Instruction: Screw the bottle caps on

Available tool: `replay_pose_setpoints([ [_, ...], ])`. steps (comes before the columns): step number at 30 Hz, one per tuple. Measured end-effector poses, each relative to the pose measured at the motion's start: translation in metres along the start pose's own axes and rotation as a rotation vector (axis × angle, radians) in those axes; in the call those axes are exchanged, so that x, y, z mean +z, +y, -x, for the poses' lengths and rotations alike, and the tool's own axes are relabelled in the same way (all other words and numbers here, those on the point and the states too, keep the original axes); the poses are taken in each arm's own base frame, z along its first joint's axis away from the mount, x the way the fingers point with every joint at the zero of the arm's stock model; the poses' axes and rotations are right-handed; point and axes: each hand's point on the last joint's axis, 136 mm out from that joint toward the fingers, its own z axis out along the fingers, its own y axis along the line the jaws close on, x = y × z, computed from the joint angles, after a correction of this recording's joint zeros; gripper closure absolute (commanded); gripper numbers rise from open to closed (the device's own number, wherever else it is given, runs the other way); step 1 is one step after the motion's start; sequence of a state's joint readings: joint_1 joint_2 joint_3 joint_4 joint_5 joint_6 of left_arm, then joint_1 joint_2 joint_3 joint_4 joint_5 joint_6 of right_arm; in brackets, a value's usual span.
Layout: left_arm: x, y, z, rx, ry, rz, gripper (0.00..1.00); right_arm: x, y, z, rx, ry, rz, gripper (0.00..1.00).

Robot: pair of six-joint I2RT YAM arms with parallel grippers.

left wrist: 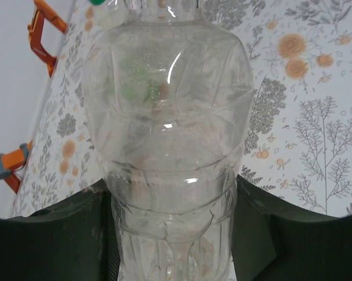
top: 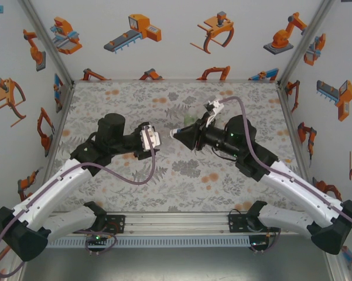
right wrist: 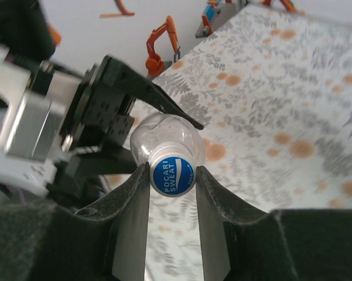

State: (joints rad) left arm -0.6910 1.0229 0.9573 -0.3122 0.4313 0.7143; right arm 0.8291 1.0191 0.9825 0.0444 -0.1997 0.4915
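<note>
First, the right wrist view, closest in: the right claw [right wrist: 171, 171] is pinched shut on the blue cap [right wrist: 171, 177]. One finger presses each side of it, and its printed top faces the lens. The cap sits on the neck of the clear bottle [right wrist: 164, 136], whose shoulder bulges just behind.

The left wrist view gives the other end. There the left claw [left wrist: 171, 199] is clamped tight around the bottle's ribbed lower body, and the rounded shoulder swells away from the lens. Looking past the cap from the right wrist, that same left claw appears beyond the bottle, its dark fingers closed on it.

From above, the bottle is almost lost between the two claws, held over the middle of the floral surface [top: 181, 175]. Both arms reach in from the near corners with forearms angled inward, and the claws point at each other nose to nose. Just beyond the right claw lies a small pale green shape [top: 190, 121], too blurred to name.
</note>
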Motion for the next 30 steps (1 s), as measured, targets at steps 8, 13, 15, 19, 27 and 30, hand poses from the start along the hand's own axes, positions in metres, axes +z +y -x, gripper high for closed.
replay_pose_setpoints([
  [8, 0.003, 0.014, -0.015, -0.035, 0.078, 0.074, 1.00, 0.017, -0.031, -0.006, 0.419, -0.021, -0.138, 0.85],
  [13, 0.003, 0.015, -0.017, -0.036, 0.085, 0.081, 1.00, 0.018, -0.036, -0.008, 0.490, -0.017, -0.165, 0.79],
  [15, 0.003, 0.015, -0.016, -0.036, 0.083, 0.080, 1.00, 0.018, -0.036, -0.007, 0.494, -0.013, -0.168, 0.74],
  [19, 0.003, 0.014, -0.014, -0.033, 0.070, 0.075, 1.00, 0.016, -0.034, -0.005, 0.490, -0.002, -0.174, 0.60],
  [27, 0.003, 0.014, 0.001, -0.013, 0.004, 0.065, 1.00, 0.007, -0.021, -0.002, 0.418, 0.034, -0.151, 0.36],
  [30, 0.003, 0.013, 0.004, -0.011, -0.007, 0.057, 1.00, -0.001, -0.016, 0.003, 0.342, 0.031, -0.144, 0.36],
])
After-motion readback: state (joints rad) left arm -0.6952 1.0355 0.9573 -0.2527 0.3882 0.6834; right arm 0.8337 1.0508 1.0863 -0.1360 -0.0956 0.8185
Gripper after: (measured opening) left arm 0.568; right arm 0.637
